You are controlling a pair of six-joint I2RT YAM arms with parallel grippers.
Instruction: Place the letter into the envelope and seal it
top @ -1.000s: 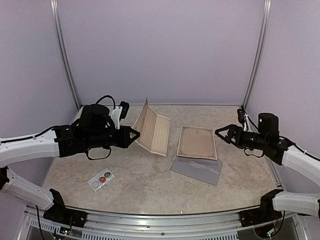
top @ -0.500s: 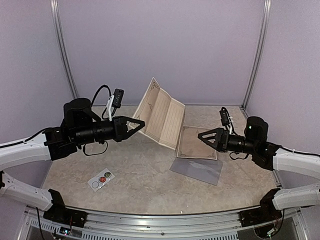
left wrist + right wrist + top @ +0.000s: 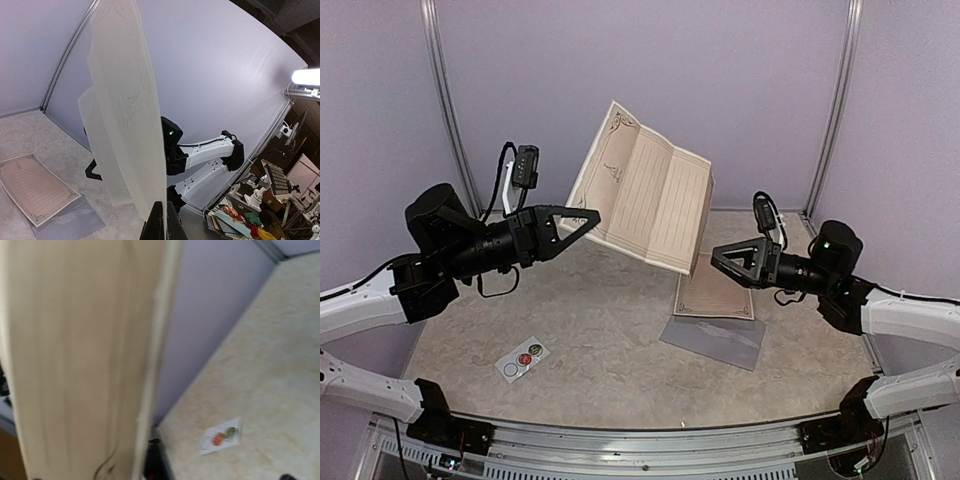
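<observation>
The left fingers (image 3: 582, 213) clamp one edge of the folded letter (image 3: 645, 200), which hangs in the air up and to the left of the grey envelope (image 3: 715, 342). The envelope lies flat on the tabletop (image 3: 600, 330). The right fingers (image 3: 725, 252) point at the letter's lower corner; they are wide apart.

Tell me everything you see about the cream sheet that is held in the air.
The letter is a cream paper sheet with ruled lines and an ornamental border, bent along several creases. It hangs tilted above the table. The left pincer pinches one side edge; the right pincer is at the opposite lower corner, contact unclear.
</observation>
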